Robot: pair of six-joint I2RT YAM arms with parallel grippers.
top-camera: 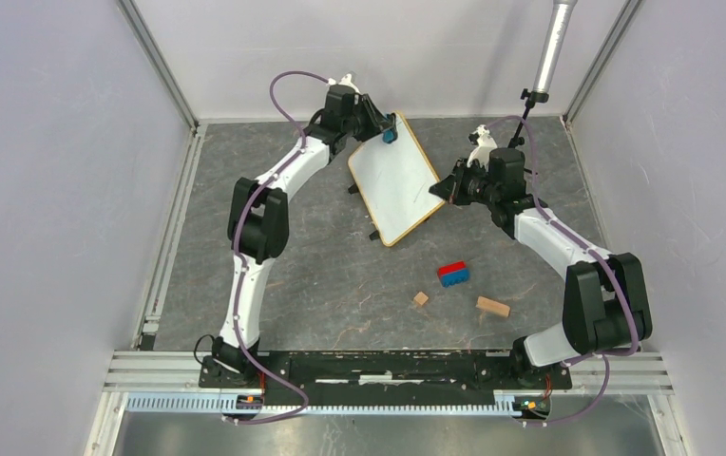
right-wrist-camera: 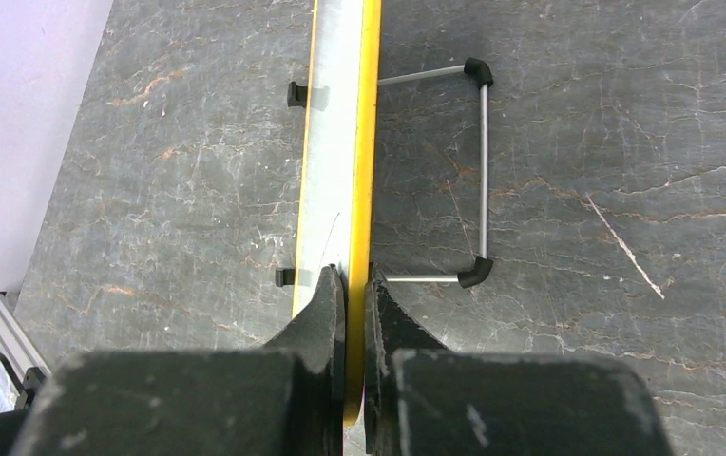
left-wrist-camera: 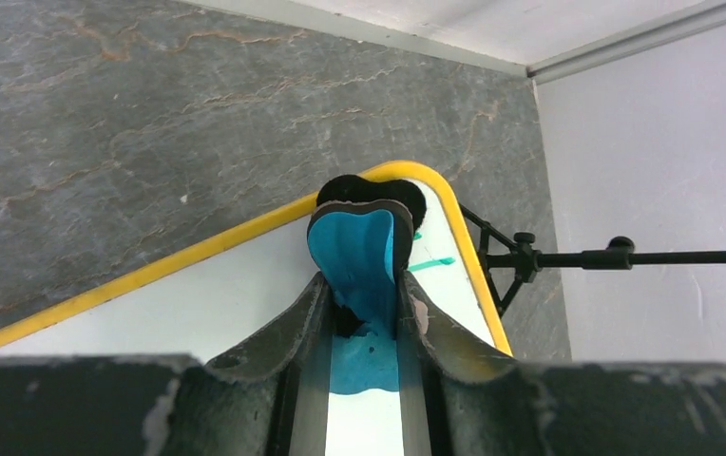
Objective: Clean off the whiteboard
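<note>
Toward the far middle of the table [top-camera: 274,275], the whiteboard [top-camera: 392,180] stands propped at a slant on its wire stand [right-wrist-camera: 482,171], well apart from the red-and-blue block [top-camera: 452,274] and two small wooden blocks [top-camera: 493,306] lying nearer the arms. The right gripper [right-wrist-camera: 356,285] is pressed together on the board's right edge, pinching the yellow-looking frame [right-wrist-camera: 369,142] between its fingers to steady it. The left gripper [left-wrist-camera: 364,294] pinches a teal eraser [left-wrist-camera: 364,252] with a dark backing and holds it against the board's face at the far corner.

From above, most of the writing surface reads as plain white, so the bulk of the wiping looks done. What is left, as far as can be seen, is a pair of short green strokes [left-wrist-camera: 432,263] just right of the eraser, close to the far right edge, and possibly a faint thin line near the right gripper, too small to be sure of. A short pass to the right would likely cover the green strokes.
</note>
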